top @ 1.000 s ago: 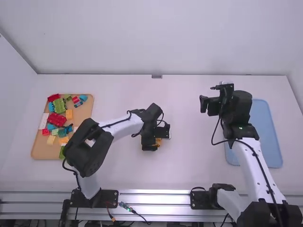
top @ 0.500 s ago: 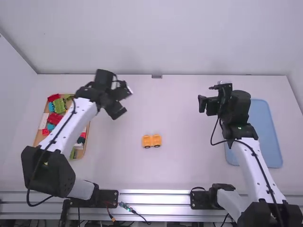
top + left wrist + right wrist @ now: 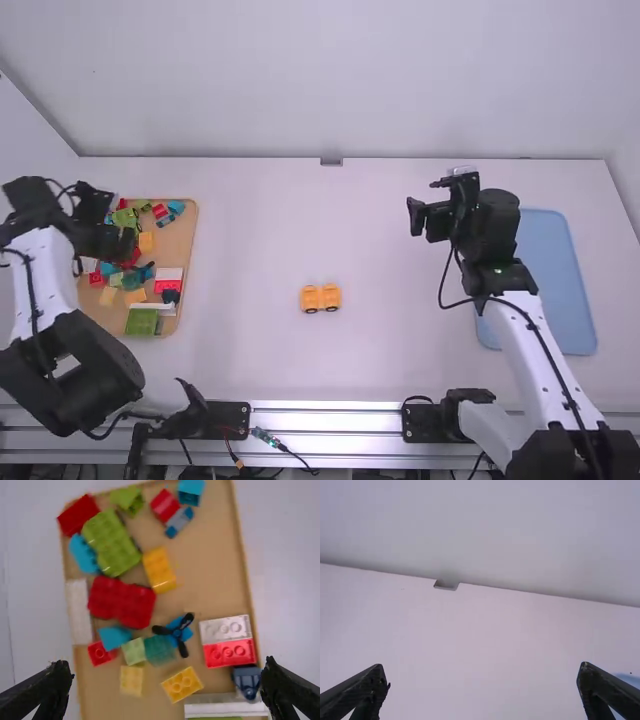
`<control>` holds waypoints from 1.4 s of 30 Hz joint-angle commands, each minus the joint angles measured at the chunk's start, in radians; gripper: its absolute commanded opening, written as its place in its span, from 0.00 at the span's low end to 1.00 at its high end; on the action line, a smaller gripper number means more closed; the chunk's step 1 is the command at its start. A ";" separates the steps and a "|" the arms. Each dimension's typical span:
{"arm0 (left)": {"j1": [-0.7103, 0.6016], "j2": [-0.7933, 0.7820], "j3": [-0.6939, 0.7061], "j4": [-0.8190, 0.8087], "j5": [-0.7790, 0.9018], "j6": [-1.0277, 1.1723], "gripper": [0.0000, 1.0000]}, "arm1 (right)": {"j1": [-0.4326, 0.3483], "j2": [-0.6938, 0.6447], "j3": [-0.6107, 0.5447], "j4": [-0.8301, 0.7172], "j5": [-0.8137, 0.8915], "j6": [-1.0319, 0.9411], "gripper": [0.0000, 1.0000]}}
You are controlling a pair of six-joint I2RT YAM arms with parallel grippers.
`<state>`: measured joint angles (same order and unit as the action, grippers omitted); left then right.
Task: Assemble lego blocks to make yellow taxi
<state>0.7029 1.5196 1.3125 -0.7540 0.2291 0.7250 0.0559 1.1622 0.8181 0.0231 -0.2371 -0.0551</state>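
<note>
two fingers of the left gripper point(image 3: 166, 662) stand wide apart in the left wrist view, clamped on nothing. below them lies the wooden tray point(image 3: 215, 570) of loose blocks. one yellow block point(image 3: 182, 685) sits between the fingertips as seen; a dark blue piece point(image 3: 247, 681) shows just beside one finger. an orange block point(image 3: 159, 570) and a black-bladed propeller piece point(image 3: 177, 632) lie further into the tray. no writing can be read on the blocks.

high view: the left gripper is over the tray. the orange wheeled base point(image 3: 320, 298), presumably the start of the taxi, rests on the white table point(image 3: 250, 220), well to the right of the left gripper and to the left of the right one. step in hand, in my judgement: picking the next block for the body. the next move calls for lining the fingers up with a yellow or orange block's sides and lowering without catching its neighbours.

right wrist view: the right gripper point(image 3: 482, 664) has its fingers apart and holds nothing. a corner of the blue tray point(image 3: 631, 681) appears beside one finger. no label is legible.
</note>
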 commanded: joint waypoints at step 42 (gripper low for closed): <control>0.221 0.365 -0.141 0.238 -0.040 0.135 0.89 | 0.009 0.009 0.040 0.074 -0.047 -0.084 0.99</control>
<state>0.9257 1.8709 1.1778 -0.5205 0.1856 0.8467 0.0654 1.1622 0.8188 0.0952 -0.2817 -0.1390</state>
